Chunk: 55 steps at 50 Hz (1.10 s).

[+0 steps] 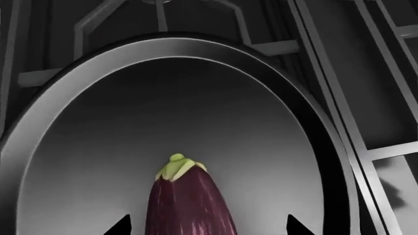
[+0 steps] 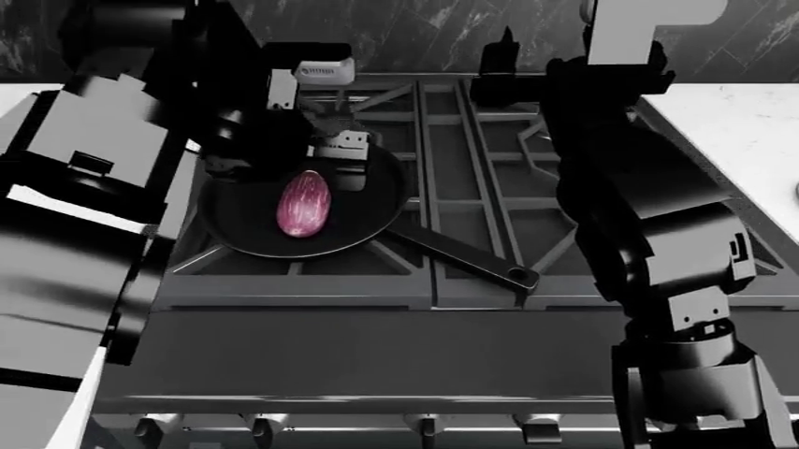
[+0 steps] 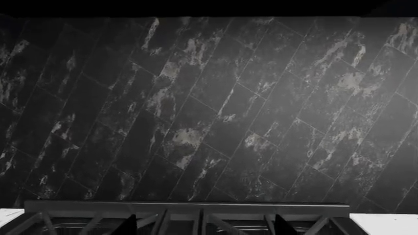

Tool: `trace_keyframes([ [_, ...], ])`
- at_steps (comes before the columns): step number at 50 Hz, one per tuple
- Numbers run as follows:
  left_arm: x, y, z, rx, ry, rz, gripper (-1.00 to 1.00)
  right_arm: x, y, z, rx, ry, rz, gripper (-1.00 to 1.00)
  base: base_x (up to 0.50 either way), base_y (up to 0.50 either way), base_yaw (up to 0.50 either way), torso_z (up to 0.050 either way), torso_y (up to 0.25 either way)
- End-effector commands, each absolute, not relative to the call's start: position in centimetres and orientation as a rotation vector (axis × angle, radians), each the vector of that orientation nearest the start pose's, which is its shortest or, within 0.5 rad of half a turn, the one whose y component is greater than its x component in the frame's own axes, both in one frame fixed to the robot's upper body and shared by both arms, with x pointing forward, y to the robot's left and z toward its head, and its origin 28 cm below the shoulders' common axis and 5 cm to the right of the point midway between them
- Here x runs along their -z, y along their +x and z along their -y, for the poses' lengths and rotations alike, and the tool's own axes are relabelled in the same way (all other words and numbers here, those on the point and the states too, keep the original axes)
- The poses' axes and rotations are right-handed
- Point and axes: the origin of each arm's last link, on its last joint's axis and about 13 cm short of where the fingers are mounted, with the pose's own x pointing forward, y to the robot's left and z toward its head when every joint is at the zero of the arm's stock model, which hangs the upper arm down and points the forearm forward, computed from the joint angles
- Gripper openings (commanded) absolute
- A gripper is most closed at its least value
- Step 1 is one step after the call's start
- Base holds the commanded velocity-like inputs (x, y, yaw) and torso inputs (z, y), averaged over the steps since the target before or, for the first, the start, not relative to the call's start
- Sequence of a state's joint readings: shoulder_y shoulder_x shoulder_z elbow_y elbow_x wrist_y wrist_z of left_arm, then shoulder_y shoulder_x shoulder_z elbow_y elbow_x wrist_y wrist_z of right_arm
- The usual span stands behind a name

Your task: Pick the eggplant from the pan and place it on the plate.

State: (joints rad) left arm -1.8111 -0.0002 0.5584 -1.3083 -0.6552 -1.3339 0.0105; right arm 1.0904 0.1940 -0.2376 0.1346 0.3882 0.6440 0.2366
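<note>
Gas stove with dark metal grates, set into a white countertop that runs off to either side. Behind it, a backsplash wall of black, white-veined marble tiles. Control knobs line the stove's front edge.

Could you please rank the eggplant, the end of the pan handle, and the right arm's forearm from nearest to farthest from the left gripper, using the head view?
1. eggplant, just below the left gripper, in the pan.
2. pan handle end, toward the stove's middle front.
3. right forearm, far right.
</note>
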Motion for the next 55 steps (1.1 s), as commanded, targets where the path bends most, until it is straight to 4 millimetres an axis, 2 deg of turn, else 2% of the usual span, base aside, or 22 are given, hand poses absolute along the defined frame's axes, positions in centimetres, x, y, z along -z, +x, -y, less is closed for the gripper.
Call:
trace_keyframes([
  [1, -30.5, 38.4, -18.5, 0.188, 0.012, -0.931, 1.0, -27.0, 36.9, 9.7, -0.022, -0.003, 0.237, 1.0, 0.0, 0.0, 0.0, 0.0, 0.0],
  [42, -29.2, 38.4, -18.7, 0.165, 0.04, -0.971, 1.0, -26.4, 37.1, 9.7, -0.03, 0.004, 0.22, 1.0, 0.0, 0.0, 0.0, 0.0, 0.0],
  [43, -29.3, 38.4, -18.7, 0.168, 0.039, -0.967, -1.0, -26.4, 37.1, 9.7, -0.03, 0.004, 0.22, 1.0, 0.0, 0.0, 0.0, 0.0, 0.0],
  [55, -29.8, 38.4, -18.6, 0.184, 0.047, -0.947, -1.0, -26.6, 37.0, 9.7, -0.029, 0.003, 0.225, 1.0, 0.0, 0.0, 0.0, 0.0, 0.0],
])
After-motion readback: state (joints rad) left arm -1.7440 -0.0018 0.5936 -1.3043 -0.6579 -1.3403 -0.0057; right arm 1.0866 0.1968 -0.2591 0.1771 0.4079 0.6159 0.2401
